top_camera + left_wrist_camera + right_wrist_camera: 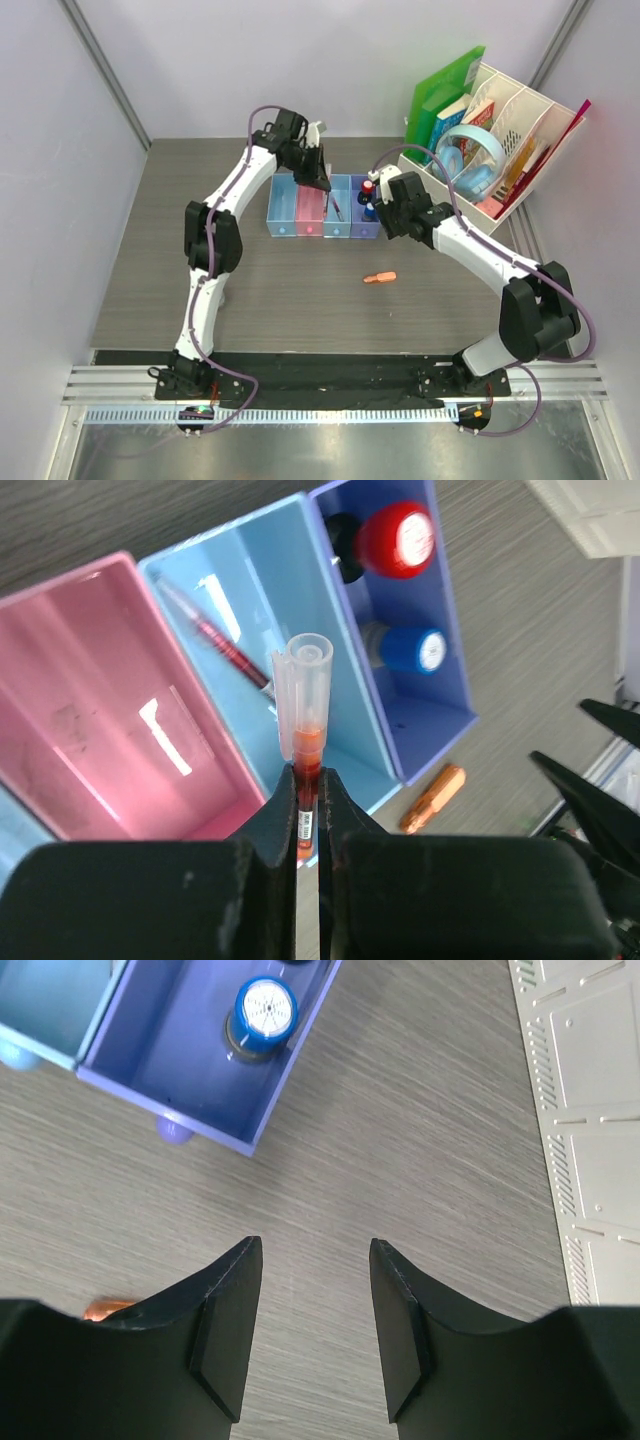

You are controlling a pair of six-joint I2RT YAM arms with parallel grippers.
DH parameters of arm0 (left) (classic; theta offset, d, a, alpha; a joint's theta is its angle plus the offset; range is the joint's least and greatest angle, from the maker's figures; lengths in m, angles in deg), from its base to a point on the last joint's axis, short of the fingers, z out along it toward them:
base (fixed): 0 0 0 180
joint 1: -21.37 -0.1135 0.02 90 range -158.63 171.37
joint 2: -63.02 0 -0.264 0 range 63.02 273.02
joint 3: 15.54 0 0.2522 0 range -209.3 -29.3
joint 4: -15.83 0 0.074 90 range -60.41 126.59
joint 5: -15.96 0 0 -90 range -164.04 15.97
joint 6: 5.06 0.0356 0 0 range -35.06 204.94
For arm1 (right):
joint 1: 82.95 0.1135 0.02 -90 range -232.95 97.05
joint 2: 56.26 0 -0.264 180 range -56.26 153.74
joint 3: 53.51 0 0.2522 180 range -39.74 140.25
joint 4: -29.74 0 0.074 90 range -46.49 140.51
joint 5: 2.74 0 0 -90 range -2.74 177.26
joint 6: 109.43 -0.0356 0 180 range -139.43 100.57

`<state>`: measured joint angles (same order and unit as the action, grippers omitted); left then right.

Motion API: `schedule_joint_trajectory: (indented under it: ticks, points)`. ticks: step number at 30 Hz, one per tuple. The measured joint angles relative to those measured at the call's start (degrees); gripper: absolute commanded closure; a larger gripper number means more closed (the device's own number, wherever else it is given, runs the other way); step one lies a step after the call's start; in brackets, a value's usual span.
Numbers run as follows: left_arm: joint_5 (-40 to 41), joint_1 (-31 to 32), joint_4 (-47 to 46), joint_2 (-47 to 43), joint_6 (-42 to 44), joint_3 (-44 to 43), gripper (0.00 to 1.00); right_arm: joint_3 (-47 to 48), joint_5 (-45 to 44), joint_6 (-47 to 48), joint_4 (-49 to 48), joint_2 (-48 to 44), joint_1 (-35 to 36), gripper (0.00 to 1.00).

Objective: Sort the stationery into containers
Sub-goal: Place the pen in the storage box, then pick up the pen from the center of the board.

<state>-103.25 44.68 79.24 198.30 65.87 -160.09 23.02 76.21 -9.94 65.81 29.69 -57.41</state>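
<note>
Four joined trays stand in a row: light blue (283, 205), pink (312, 210), light blue (338, 205), purple-blue (364, 218). My left gripper (308, 790) is shut on a red pen (303, 690) with a translucent cap, held above the edge between the pink tray (80, 670) and the light blue tray (250, 590). That tray holds another red pen (225, 650). The purple tray (425, 715) holds a red-capped bit (397, 538) and a blue-capped bit (415, 650). My right gripper (315, 1330) is open and empty over bare table beside the purple tray (190, 1090). The orange piece (380, 278) lies on the table. The green piece and the disc are out of view.
A white perforated organizer (520, 120) with books, green folders (440, 95) and blue headphones (470, 160) stands at the back right, close to my right arm. Its base (590, 1110) shows on the right of the right wrist view.
</note>
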Motion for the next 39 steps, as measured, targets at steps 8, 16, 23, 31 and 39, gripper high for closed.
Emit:
schedule_joint_trajectory:
  ticks: [8,16,23,31,39]
  points:
    - [-2.12,0.22,-4.68,-0.42,-1.20,-0.72,1.00,-1.88,0.02,1.16,-0.37,-2.25,0.00,0.48]
    - [-2.08,0.63,-7.56,0.07,-2.56,0.74,0.67,-4.02,3.61,2.56,-1.27,-3.50,0.00,0.48]
    - [-0.85,0.72,-8.48,2.45,-2.89,0.74,0.42,-5.44,10.12,6.27,0.24,-4.63,0.15,0.46]
    - [0.28,0.68,-7.56,2.78,-1.68,0.46,0.34,-5.99,15.65,15.15,4.35,-4.92,0.55,0.36]
    - [6.40,-1.03,5.03,-7.74,10.45,4.96,0.04,-6.45,17.77,27.54,9.79,-1.01,1.42,0.13]
